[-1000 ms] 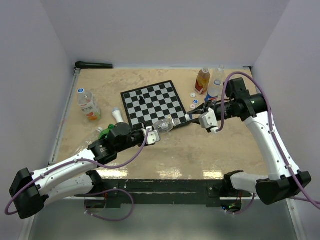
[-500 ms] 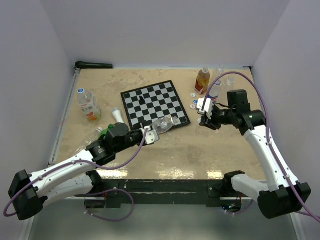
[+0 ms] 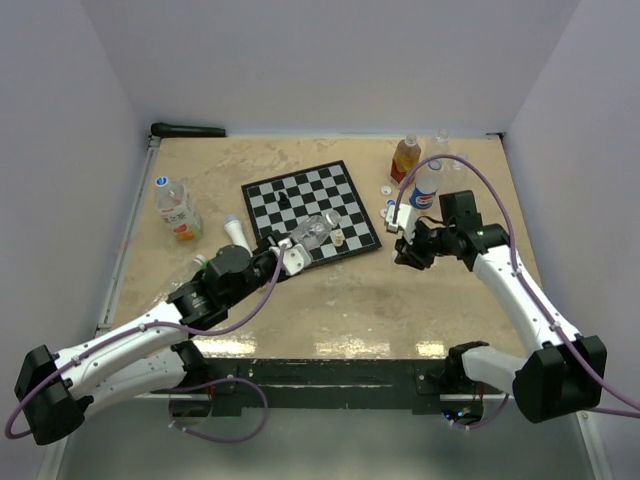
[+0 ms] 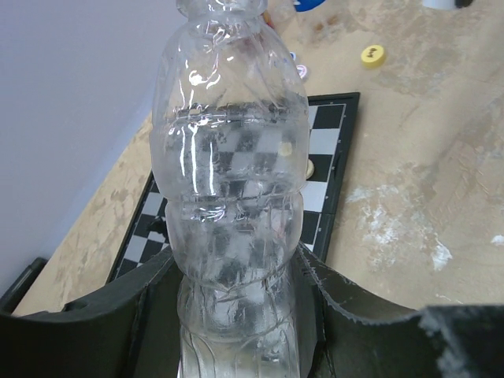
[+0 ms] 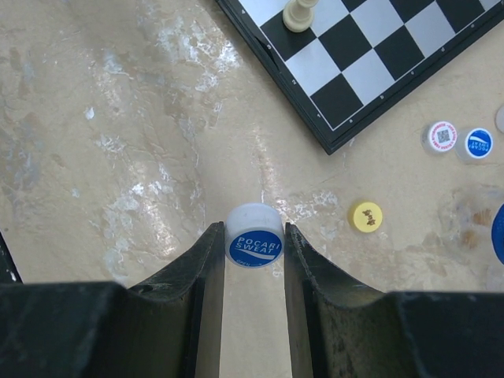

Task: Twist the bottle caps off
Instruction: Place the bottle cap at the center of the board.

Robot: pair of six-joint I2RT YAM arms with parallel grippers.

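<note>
I have the black-and-white chequered chessboard [image 3: 312, 205] lying at the middle of the beige stone-patterned bench [image 3: 350, 300]. Over its near edge, my left claw [image 3: 292, 250] clamps the clear crumpled plastic bottle [image 3: 312, 231]. Right of the board, my right claw [image 5: 253, 228] pinches a white round plastic cap [image 5: 254, 246]. A yellow round plastic cap [image 5: 366, 216] lies near it on the bench. Behind that claw stand an orange-labelled plastic bottle [image 3: 404, 160] and a blue-and-white-labelled clear bottle [image 3: 426, 187]. Well left of the board stands a blue-capped clear bottle [image 3: 175, 208].

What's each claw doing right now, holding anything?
Left claw: closed on the clear bottle.
Right claw: shut on a white cap with a blue top.
</note>
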